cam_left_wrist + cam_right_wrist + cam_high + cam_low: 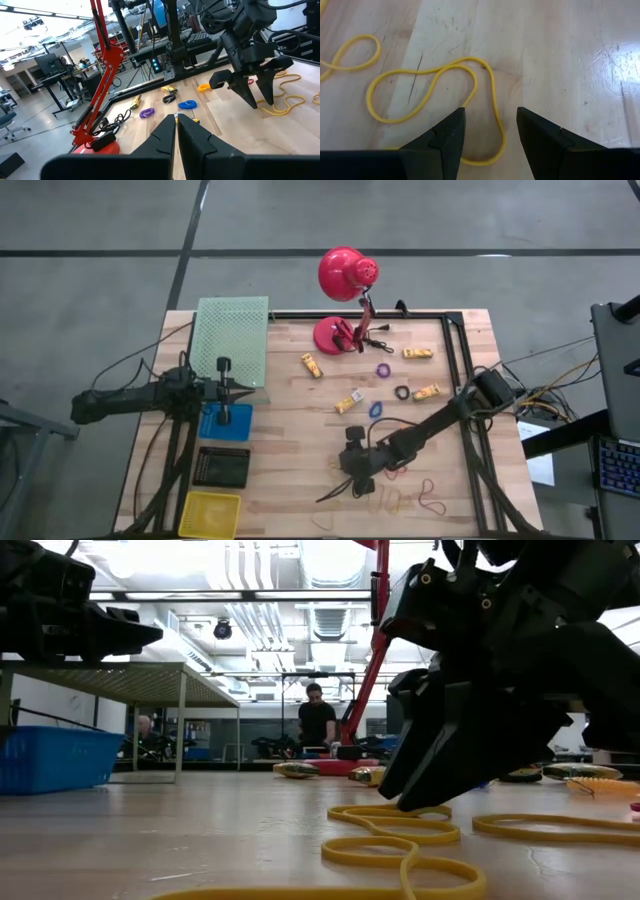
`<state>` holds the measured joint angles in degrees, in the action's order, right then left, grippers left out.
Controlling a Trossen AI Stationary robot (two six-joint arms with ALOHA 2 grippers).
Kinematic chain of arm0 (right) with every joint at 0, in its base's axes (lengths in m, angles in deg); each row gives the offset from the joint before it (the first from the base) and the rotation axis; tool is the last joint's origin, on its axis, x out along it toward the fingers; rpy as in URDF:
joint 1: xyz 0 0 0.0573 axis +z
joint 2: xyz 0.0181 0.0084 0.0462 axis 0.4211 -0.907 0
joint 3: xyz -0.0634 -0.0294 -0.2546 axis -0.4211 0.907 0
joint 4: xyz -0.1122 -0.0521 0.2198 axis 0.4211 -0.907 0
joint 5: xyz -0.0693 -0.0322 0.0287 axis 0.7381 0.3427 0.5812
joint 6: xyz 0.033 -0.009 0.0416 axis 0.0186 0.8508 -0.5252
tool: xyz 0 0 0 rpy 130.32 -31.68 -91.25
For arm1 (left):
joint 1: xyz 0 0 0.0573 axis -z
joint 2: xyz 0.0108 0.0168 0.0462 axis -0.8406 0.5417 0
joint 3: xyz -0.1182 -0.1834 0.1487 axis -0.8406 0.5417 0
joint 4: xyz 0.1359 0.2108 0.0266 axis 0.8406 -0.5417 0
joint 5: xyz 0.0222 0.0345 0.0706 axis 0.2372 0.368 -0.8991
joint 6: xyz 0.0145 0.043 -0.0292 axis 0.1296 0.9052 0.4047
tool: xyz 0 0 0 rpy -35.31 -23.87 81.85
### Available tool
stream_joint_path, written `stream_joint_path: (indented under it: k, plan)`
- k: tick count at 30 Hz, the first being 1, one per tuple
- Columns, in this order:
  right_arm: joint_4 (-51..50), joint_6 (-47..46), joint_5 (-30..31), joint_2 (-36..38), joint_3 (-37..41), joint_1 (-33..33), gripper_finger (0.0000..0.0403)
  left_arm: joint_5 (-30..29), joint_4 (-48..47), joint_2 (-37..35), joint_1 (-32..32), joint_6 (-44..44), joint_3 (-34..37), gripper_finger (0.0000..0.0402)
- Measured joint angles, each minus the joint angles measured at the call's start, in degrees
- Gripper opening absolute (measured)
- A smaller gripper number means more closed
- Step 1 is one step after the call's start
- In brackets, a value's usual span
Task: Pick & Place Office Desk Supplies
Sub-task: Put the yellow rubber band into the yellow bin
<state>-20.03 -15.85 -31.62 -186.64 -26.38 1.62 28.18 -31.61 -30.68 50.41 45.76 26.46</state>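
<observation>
Surface [300,440]: wooden, seen from above; clock directions read from its centre.

Desk lamp [345,275]: red, at 12 o'clock, not my concern.

Green mesh tray [232,330] at 10 o'clock; blue bin [225,421], black tray [222,467] and yellow bin [210,513] run down toward 8 o'clock.

Left hand [176,131]: parked over the blue bin at 9 o'clock, fingers pressed together, holding nothing.

Right hand [490,132]: at 5 o'clock, low over the surface, fingers spread apart and empty, straddling one strand of the yellow rubber band [430,90].

Yellow rectangular pieces [313,366] and small rings [383,370]: scattered between 12 and 2 o'clock.

Red rubber bands [430,492]: near 5 o'clock, just beyond the yellow ones.

Step in hand, as I judge it: pinching the yellow band. I would lower until the fingertips graze the wood, keep the strand centred between them, then close slowly; the band is thin and flat, so closing high would likely miss it.
</observation>
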Motion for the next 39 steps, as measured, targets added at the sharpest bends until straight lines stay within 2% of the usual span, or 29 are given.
stream_joint_path:
  k: [4,8,13,23,31,39]
  plan:
    - [-0.02,0.0,-0.06,-0.02,0.0,-0.02,0.0174,0.0,0.0,0.0,0.0,0.0,-0.01,0.0023]
    - [0.11,0.0,-0.69,0.0,0.02,-0.04,0.0154,0.0,0.0,0.0,0.0,0.0,0.01,0.0023]
    - [0.26,0.18,-2.99,0.0,0.04,-0.15,0.0108,0.0,0.0,0.0,0.0,0.0,0.01,0.0023]
    - [0.6,0.22,-3.07,-0.11,0.11,-0.13,0.0015,0.01,0.0,0.0,0.0,0.0,0.0,0.0023]
    - [3.0,0.14,-2.7,0.01,0.33,-0.15,0.0008,0.02,0.0,0.0,0.0,0.0,-0.01,0.0023]
    - [4.85,0.25,0.5,1.59,-1.63,-0.33,0.0008,0.02,-0.02,0.0,0.0,0.0,-0.01,0.0023]
